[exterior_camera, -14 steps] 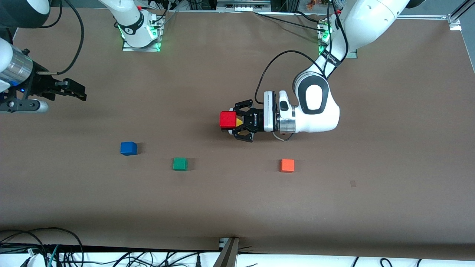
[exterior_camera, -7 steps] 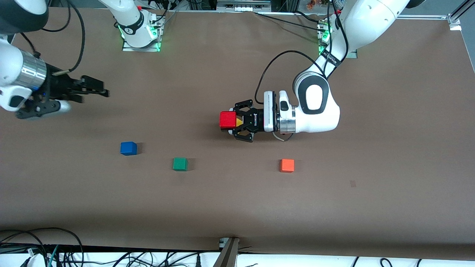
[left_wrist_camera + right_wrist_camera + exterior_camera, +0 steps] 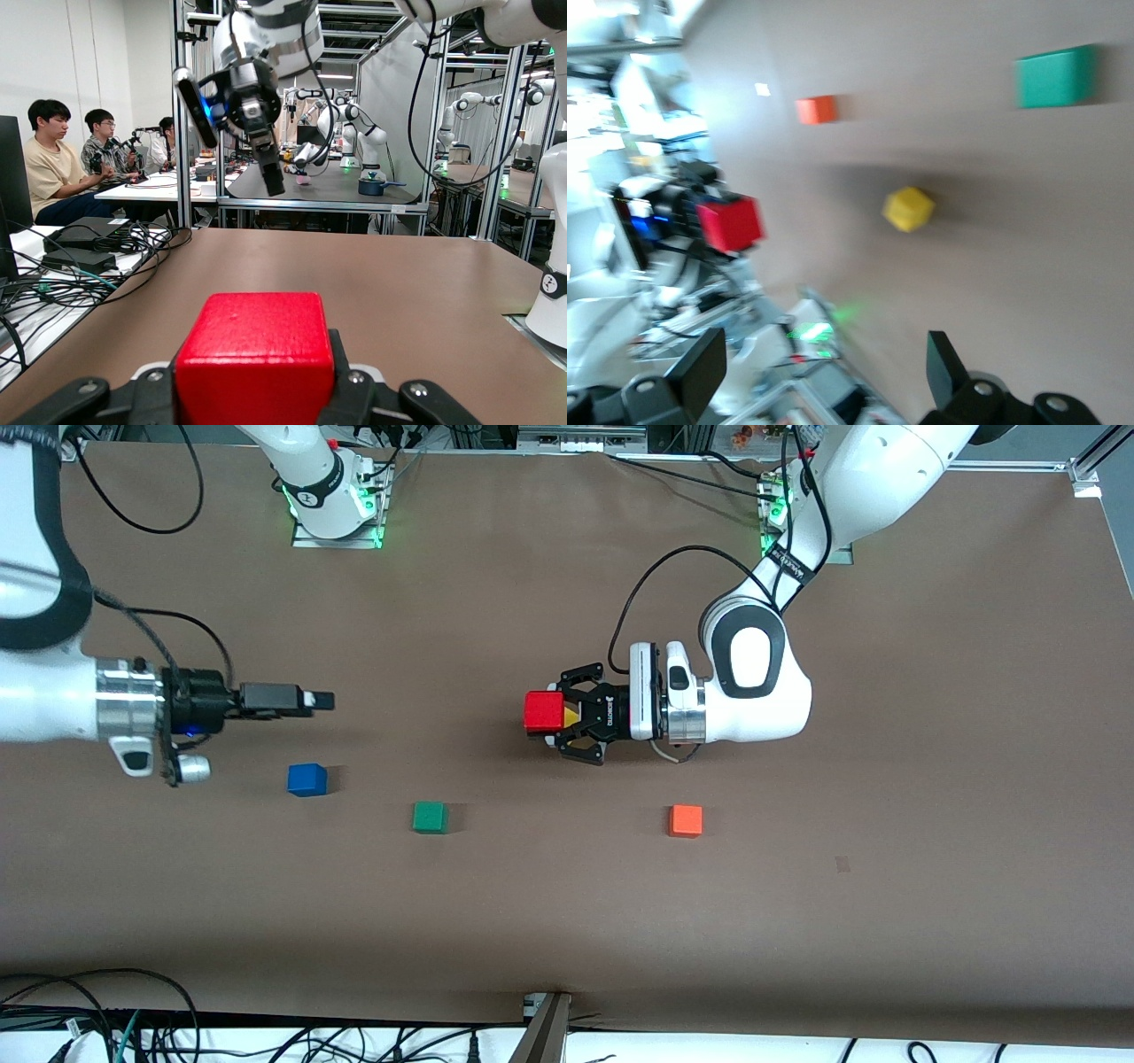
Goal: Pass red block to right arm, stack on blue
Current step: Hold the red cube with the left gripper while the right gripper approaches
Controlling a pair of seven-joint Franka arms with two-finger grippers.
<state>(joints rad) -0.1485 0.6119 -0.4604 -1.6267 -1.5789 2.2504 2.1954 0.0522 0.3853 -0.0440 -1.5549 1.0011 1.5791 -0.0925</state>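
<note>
Holding the red block (image 3: 543, 711) clamped in its fingers, the left gripper (image 3: 567, 715) hangs above mid-table, block facing the right arm's end. Right gripper (image 3: 314, 701) sits well apart from it, fingers spread wide, empty, pointing at a slant down toward the table, not at the block. Blue cube (image 3: 306, 779) lies on the table just below the right gripper.

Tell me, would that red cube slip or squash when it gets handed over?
Probably neither. The red block keeps crisp, square edges while clamped in the left gripper, so it seems rigid. Its flat faces give good grip, and it shouldn't roll if dropped.
</note>
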